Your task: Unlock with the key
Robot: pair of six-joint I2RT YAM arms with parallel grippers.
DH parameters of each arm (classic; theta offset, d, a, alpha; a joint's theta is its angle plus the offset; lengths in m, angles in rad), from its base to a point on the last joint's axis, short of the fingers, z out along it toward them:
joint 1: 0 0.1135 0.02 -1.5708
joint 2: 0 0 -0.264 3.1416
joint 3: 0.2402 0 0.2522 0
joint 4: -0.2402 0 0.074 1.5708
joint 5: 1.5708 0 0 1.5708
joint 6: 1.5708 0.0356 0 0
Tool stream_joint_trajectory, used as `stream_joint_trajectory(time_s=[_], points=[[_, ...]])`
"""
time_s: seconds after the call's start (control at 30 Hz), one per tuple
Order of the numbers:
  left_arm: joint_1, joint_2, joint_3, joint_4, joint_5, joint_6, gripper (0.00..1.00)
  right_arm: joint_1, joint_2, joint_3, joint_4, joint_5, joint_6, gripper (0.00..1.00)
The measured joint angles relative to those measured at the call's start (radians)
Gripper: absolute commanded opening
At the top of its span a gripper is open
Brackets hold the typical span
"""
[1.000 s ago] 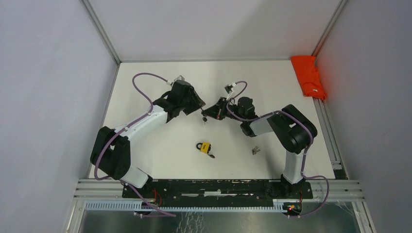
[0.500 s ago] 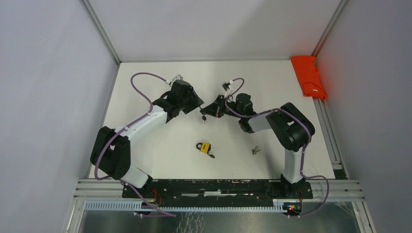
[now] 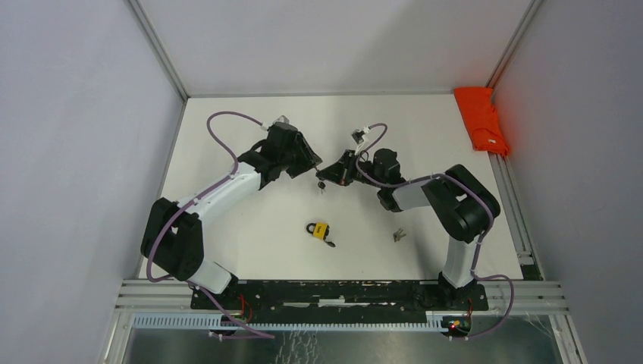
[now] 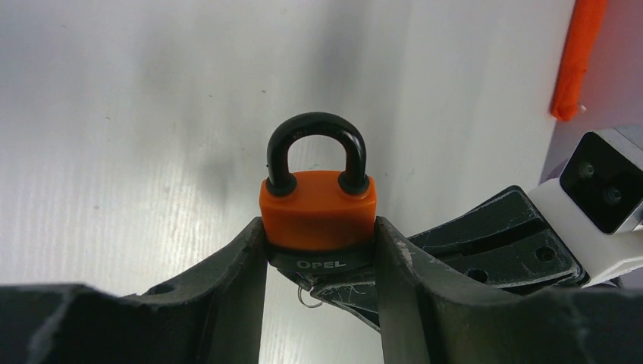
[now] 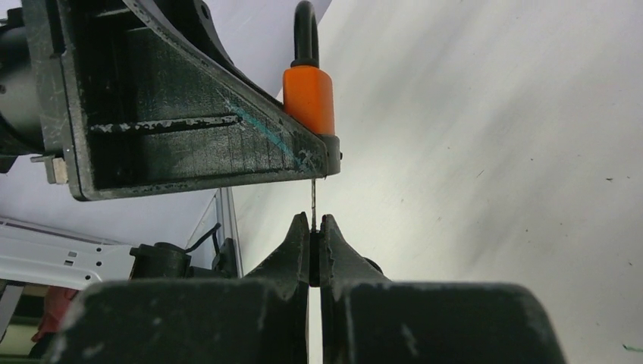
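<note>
Left wrist view: orange padlock (image 4: 318, 208) upright with its black shackle seated, its lower body pinched between the fingers of the left tool (image 4: 318, 231).
Right wrist view: right tool (image 5: 314, 227) closed narrow on a thin key (image 5: 312, 199), whose blade reaches up to the padlock's underside.
Place: both tools meet above the white surface (image 3: 258, 227), mid-field.
Elsewhere: yellow padlock (image 3: 320, 230) and spare keys (image 3: 398, 235) lie nearer the front. An orange cloth (image 3: 482, 120) sits at the far right corner.
</note>
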Motion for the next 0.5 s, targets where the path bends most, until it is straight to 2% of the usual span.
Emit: stream_joint_trajectory(time_s=[0.37,0.5], points=[[0.068,-0.012,0.017,-0.002,0.195,0.0,0.02,0.0,-0.211,-0.101,-0.128,0.08,-0.172,0.0],[0.126,-0.019,0.02,-0.022,0.184,0.018,0.02,-0.017,-0.309,-0.134,-0.208,0.127,-0.245,0.0]])
